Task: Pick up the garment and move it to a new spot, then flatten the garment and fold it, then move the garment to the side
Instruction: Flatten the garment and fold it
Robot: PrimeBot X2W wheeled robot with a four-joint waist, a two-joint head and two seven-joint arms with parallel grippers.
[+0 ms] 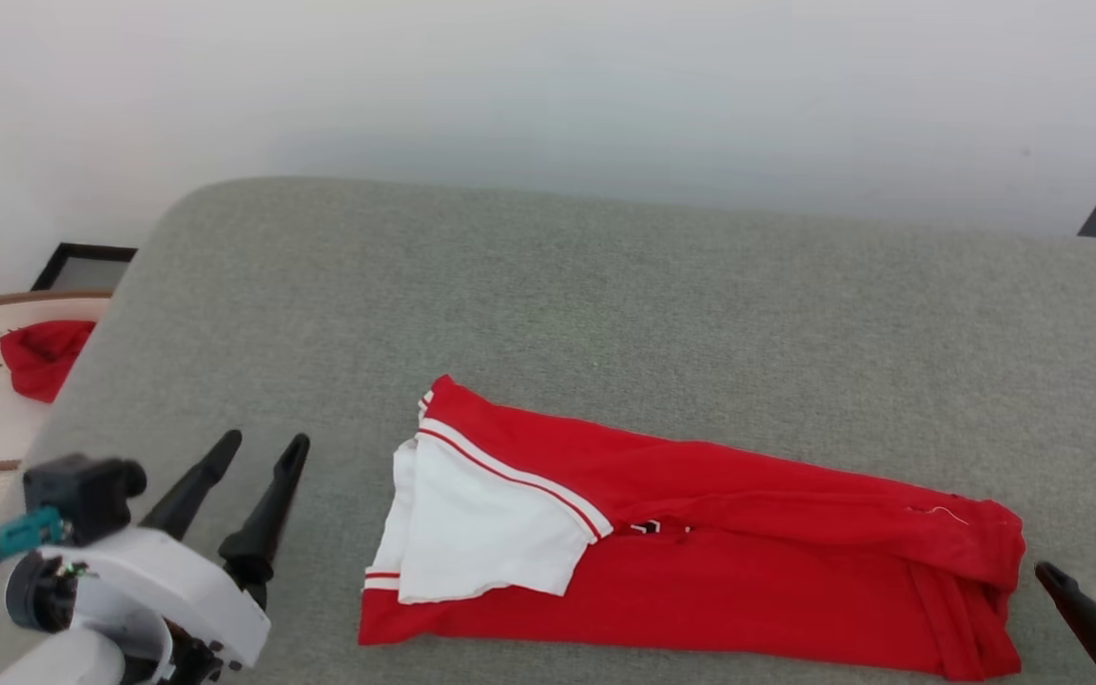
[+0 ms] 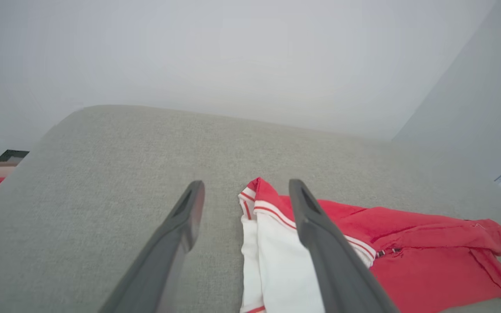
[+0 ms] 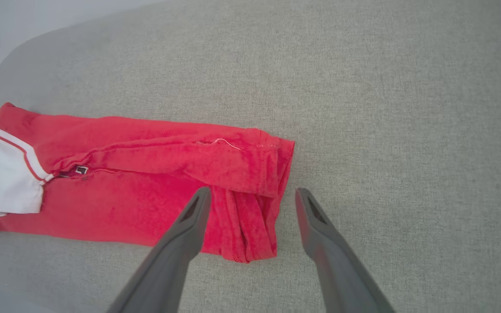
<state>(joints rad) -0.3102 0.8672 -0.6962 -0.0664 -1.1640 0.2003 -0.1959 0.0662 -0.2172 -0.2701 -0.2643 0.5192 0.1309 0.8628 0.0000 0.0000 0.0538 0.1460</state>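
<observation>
Garment: red, folded into a long band lying flat, with a white sleeve edged by a red stripe at its left end.
Right gripper: fingers spread apart, holding nothing.
Position: one finger over the garment's bunched right end, the other over bare upholstery beside it.
Contact: possibly hovering; hard to tell.
Surface: grey woven upholstery.

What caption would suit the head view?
Folded red shirt with white sleeves on a grey upholstered surface, open left fingers and right fingers flanking its ends.

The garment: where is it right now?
In the head view the garment lies folded lengthwise on the grey cushion, lower centre-right, between the left gripper and the right gripper.
</observation>
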